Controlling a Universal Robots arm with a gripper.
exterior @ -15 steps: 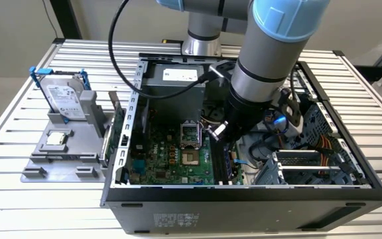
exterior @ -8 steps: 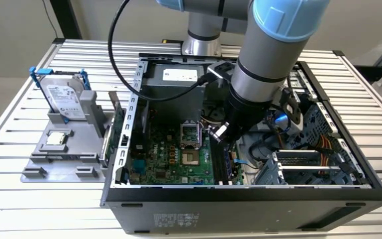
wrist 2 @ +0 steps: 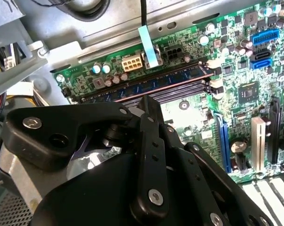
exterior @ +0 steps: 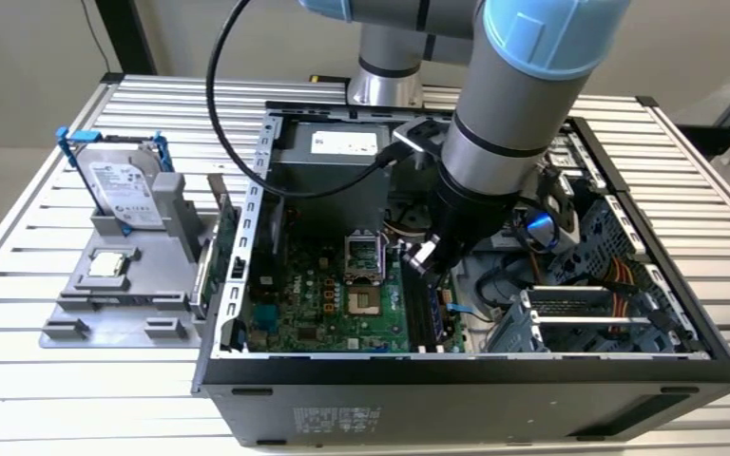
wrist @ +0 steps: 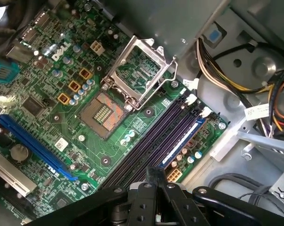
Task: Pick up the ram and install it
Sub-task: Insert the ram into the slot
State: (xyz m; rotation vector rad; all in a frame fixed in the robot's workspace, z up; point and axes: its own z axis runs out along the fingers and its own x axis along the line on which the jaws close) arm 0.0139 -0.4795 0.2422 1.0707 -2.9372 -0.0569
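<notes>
The ram (wrist 2: 172, 80) is a long dark stick with a row of chips. It stands in the outermost memory slot at the motherboard's edge, and in the first wrist view the ram (wrist: 184, 141) shows as a bluish strip. My gripper (wrist 2: 149, 104) hangs low inside the open computer case with its black fingers together and nothing visible between them. Its tip sits just beside the ram, over the neighbouring empty slots (wrist 2: 184, 94). The gripper (wrist: 157, 175) is over one end of the slot bank in the first wrist view. In the exterior view the gripper (exterior: 422, 258) is near the case's middle.
The CPU socket (wrist: 102, 113) lies open with its metal frame (wrist: 139, 66) raised. A grey tray (exterior: 73, 328) outside the case, at the exterior view's left, holds a blue-framed hard drive (exterior: 124, 190) and a small silver chip (exterior: 109, 264). Cable bundles (wrist: 273, 108) and drive bays (exterior: 593, 313) crowd the case's other side.
</notes>
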